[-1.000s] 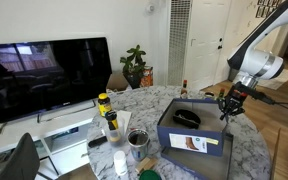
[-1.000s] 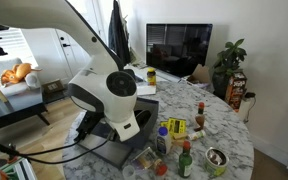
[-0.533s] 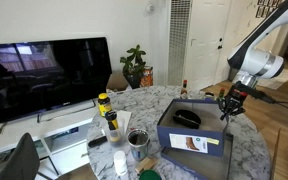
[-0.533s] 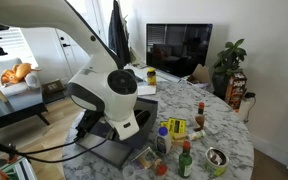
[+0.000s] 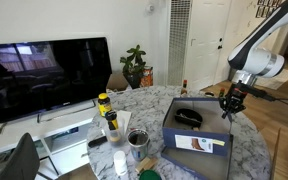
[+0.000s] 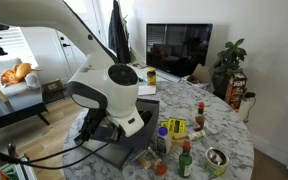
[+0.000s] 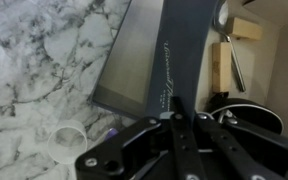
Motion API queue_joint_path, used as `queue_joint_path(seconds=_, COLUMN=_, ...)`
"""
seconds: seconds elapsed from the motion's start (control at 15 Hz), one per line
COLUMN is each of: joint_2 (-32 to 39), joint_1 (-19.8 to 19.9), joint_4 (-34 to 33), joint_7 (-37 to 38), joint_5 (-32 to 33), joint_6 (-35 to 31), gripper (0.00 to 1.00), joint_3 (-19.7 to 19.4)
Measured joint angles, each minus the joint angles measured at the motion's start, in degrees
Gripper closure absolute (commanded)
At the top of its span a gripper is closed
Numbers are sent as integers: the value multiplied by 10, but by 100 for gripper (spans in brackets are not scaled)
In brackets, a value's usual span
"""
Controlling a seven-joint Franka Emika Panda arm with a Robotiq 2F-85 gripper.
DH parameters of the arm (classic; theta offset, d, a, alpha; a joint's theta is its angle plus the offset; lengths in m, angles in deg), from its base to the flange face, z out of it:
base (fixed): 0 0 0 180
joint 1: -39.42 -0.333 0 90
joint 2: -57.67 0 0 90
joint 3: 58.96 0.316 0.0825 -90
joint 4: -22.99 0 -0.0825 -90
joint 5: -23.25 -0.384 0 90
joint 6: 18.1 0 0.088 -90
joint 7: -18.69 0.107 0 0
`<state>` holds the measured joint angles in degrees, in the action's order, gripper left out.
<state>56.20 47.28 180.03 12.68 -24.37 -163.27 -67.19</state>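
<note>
On the white marble table [image 5: 152,103], close to its edge, stands the dark blue rectangular cardboard box [image 5: 196,143]. It is open at the top, and a black rounded object [image 5: 188,118] lies inside. Your black gripper [image 5: 227,108] is at one upper corner of this box. In the wrist view its jaws are pressed together and seem to pinch the box's thin rim, though blur hides the exact contact. A small translucent plastic cup [image 7: 69,140] lies on the marble nearby.

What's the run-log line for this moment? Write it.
pincer: shut on box wall | box: open, on marble table | inside: black item
</note>
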Motion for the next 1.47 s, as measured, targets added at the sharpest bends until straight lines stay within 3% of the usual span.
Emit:
queue_joint_path(seconds=0.47, joint_2=-26, joint_1=6, joint_4=0, joint_7=-4, joint_5=83, joint_6=3, gripper=99, joint_3=-6)
queue_joint_path(seconds=1.47, joint_2=-71, joint_1=6, joint_4=0, joint_7=91, joint_5=85, joint_6=82, gripper=99, joint_3=-13)
